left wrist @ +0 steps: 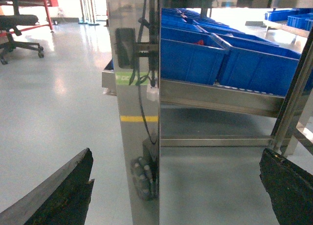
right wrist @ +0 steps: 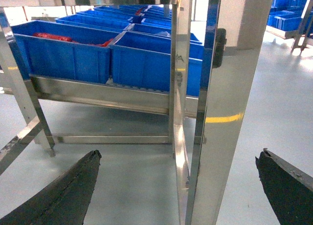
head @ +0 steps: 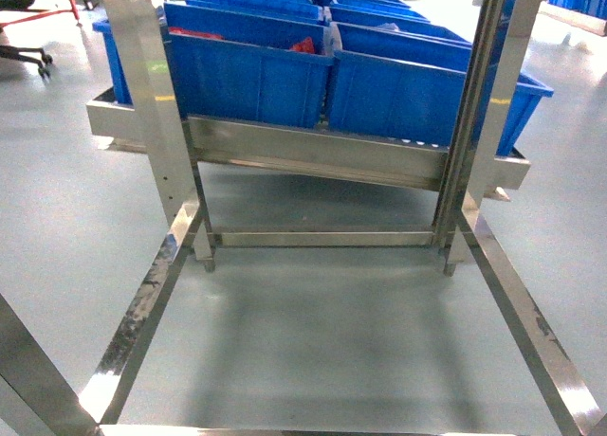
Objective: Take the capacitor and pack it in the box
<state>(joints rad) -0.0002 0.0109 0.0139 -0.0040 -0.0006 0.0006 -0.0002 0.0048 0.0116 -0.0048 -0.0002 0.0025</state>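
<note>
Stainless steel fills the scene: a rack frame (head: 313,152) of polished posts and rails stands on a pale grey floor (head: 332,332). On its sloped shelf sit rows of blue plastic bins (head: 256,76), side by side and touching, running back into the distance; something red (head: 305,45) shows inside one of the front bins. A steel upright (left wrist: 134,112) stands directly in front of the left wrist camera, blocking much of its sight of the bins, and another steel upright (right wrist: 215,117) does the same for the right wrist camera. The left gripper (left wrist: 178,186) has its dark fingers (left wrist: 63,191) spread wide at the bottom corners, pinching nothing. The right gripper (right wrist: 178,186) likewise shows its fingers (right wrist: 68,191) spread apart and bare. An office chair (left wrist: 19,32) stands far off on the left. Neither the pink box nor any capacitor can be seen in any view; the head view shows no arms.
</note>
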